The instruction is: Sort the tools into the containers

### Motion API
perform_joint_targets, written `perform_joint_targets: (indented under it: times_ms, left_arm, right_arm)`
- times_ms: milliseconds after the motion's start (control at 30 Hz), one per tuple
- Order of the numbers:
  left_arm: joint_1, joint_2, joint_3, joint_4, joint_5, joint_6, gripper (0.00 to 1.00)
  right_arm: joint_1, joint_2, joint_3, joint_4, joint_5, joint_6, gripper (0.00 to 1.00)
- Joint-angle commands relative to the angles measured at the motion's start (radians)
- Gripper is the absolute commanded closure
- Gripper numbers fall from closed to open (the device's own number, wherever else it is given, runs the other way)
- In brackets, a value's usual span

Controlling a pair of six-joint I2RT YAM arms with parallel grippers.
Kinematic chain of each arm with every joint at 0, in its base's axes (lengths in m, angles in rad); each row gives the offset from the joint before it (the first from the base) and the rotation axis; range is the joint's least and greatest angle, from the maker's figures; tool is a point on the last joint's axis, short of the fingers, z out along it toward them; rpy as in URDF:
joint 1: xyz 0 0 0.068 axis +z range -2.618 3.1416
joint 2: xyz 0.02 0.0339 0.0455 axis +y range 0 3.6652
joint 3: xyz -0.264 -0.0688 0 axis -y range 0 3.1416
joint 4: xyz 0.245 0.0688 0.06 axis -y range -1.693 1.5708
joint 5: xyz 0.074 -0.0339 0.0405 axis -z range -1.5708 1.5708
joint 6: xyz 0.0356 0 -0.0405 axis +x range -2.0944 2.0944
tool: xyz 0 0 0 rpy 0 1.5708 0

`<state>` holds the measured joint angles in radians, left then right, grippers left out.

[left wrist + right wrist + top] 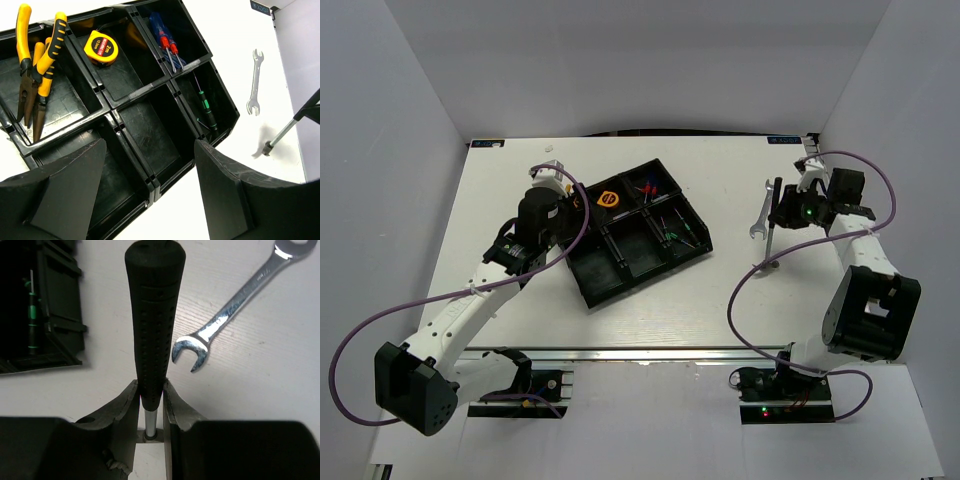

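Observation:
My right gripper (151, 387) is shut on the lower end of the hammer's black handle (154, 315). Seen from above, the hammer (776, 190) hangs nearly upright in that gripper (785, 212), right of the tray, head down near the table. A silver wrench (757, 222) (235, 310) lies just beside it. The black tray (600, 275) holds two yellow-handled pliers (40, 70), a tape measure (101, 48), red-blue screwdrivers (167, 42) and a green-black tool (205, 105) in separate compartments. My left gripper (150, 145) hovers open and holding nothing over the tray's left side.
The wrench (255, 82) and the hammer's shaft (282, 132) also show in the left wrist view, on the white table right of the tray. Two near compartments (150, 135) have nothing in them. White walls enclose the table on three sides.

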<state>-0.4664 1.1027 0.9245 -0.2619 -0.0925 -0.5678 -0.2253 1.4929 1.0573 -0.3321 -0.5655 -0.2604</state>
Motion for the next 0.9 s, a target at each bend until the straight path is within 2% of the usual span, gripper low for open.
perform_joint_targets:
  times_ms: [0,300,400,533,733,867]
  left_arm:
    - [0.005,-0.007,0.04,0.004,0.013,-0.006,0.18]
    - [0.005,-0.013,0.039,0.006,0.008,-0.004,0.18]
    - [0.005,-0.027,0.034,0.006,-0.003,-0.003,0.18]
    - [0.005,-0.038,0.033,0.004,-0.009,0.002,0.18]
    - [0.005,-0.067,0.028,-0.008,-0.035,-0.001,0.18]
    - [0.005,-0.104,0.022,-0.036,-0.065,-0.006,0.18]
  right_arm:
    - [0.018,-0.069,0.038,0.077,-0.071,0.029,1.0]
    - [0.095,-0.12,0.078,0.051,-0.122,0.038,1.0]
    - [0.177,-0.138,0.104,0.045,-0.122,0.05,1.0]
    - [0.354,-0.132,0.158,0.067,-0.105,0.105,1.0]
    - [0.571,-0.022,0.271,0.148,-0.062,0.19,1.0]
    - [0.675,0.104,0.343,0.218,-0.033,0.294,1.0]
